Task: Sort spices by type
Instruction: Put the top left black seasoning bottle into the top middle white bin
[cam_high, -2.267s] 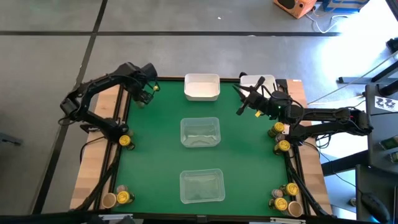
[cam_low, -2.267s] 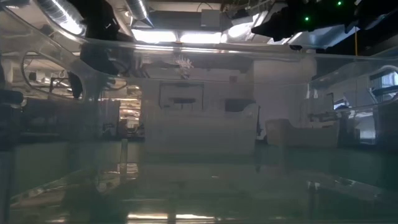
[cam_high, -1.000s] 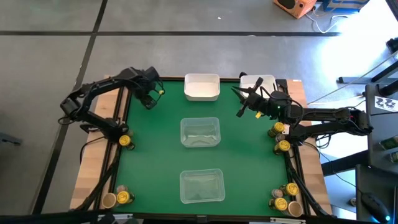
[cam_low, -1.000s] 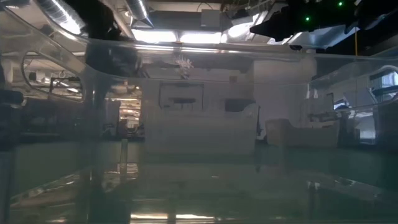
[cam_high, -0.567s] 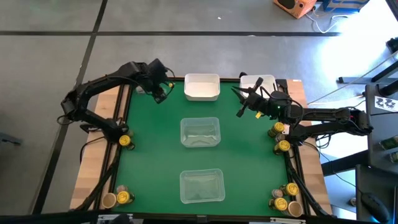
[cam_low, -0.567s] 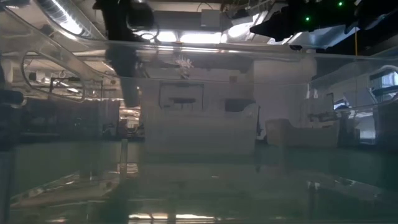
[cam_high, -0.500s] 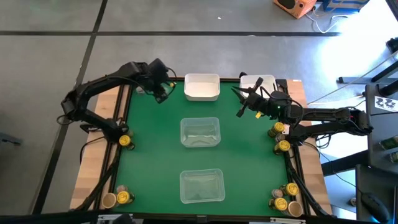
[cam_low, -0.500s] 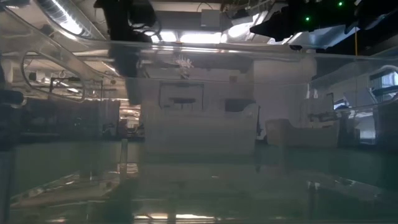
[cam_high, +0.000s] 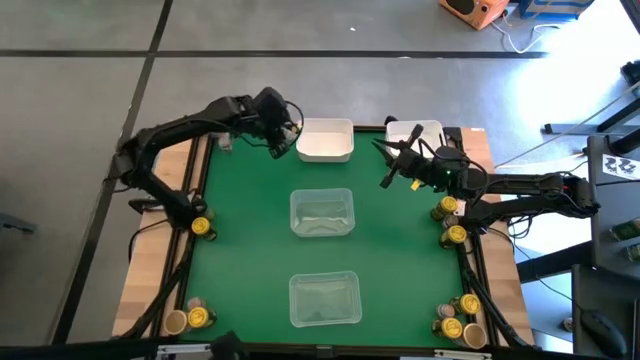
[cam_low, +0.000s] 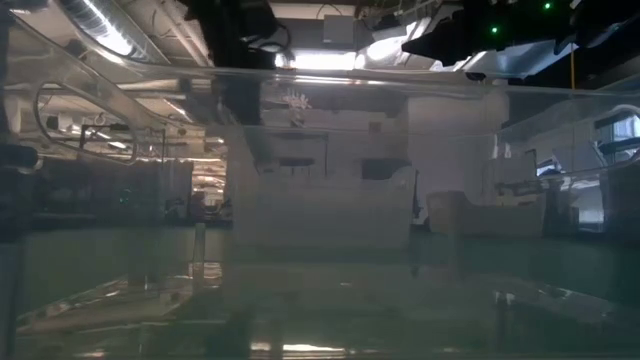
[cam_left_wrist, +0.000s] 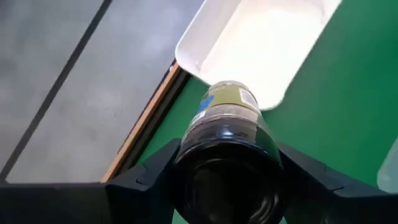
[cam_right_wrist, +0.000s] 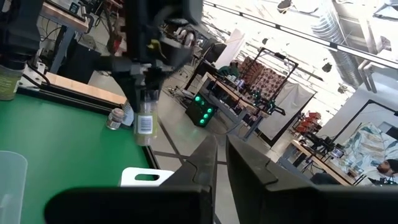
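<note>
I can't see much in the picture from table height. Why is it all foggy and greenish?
Low view: the camera looks through a clear plastic tray, whose walls blur and glare. Left wrist view: the held spice jar looks sharp. High view: the table is evenly lit.

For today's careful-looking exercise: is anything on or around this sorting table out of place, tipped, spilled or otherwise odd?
Nothing is spilled or tipped. One small jar sits alone at the table's far left edge, apart from the corner clusters. The left gripper holds a dark-capped jar beside the white bin; the right gripper is shut.
</note>
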